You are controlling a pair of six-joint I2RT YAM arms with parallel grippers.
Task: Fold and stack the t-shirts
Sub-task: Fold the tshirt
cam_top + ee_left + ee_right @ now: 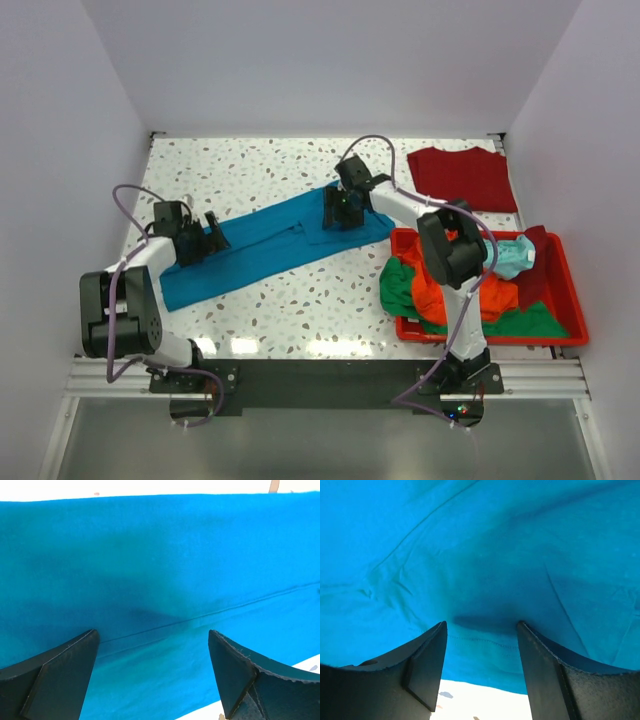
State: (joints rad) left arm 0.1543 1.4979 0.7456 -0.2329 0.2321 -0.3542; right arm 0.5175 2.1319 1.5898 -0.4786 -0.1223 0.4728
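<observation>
The teal-blue t-shirt lies folded into a long strip, slanting across the middle of the table. My left gripper is open over its left part; the left wrist view shows the cloth and a fold line between the spread fingers. My right gripper is open and low over the right end; its fingers straddle the stitched hem. A dark red t-shirt lies folded flat at the back right.
A red plastic bin at the right front holds orange, green, pale aqua and dark red shirts in a heap. White walls close in the speckled table on three sides.
</observation>
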